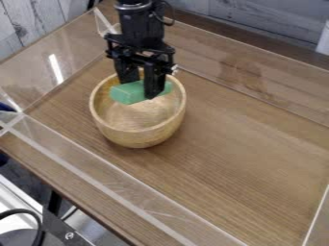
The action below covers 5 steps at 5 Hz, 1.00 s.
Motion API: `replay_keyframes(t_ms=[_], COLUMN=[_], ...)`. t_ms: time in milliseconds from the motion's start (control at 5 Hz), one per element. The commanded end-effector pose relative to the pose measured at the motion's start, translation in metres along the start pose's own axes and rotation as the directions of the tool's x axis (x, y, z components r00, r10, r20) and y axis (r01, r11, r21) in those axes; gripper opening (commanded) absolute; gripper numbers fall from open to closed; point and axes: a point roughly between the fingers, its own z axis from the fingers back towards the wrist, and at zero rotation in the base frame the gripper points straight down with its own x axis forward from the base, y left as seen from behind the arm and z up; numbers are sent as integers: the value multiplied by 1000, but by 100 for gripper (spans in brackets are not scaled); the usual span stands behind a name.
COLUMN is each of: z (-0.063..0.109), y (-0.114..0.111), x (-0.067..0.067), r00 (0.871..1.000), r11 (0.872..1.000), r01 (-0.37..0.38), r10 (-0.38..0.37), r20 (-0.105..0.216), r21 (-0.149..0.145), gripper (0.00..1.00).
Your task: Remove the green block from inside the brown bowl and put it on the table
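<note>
The brown bowl [138, 116] stands on the table [232, 144] at the left of the view. My gripper [140, 88] points straight down over the bowl's far side, shut on the green block [129, 93]. The block hangs between the black fingers, just above the bowl's inside and about level with the far rim. Part of the block is hidden behind the fingers.
Clear acrylic walls [77, 163] run along the table's edges, near the bowl on its left and front. Bare wood-grain tabletop stretches to the right of the bowl and toward the front.
</note>
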Motion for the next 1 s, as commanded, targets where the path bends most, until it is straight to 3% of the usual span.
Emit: replay_keyframes(t_ms=[0,400,800], z=[25,12,-11], y=[-15,-63,-88], x=[14,34,47], r00=[995,991,985], r11=[999,995,987], r01=[32,103,161], r10=[-34,-104,-161], r20=[89,89,67], r21=[21,12,6], gripper=[0,0,0])
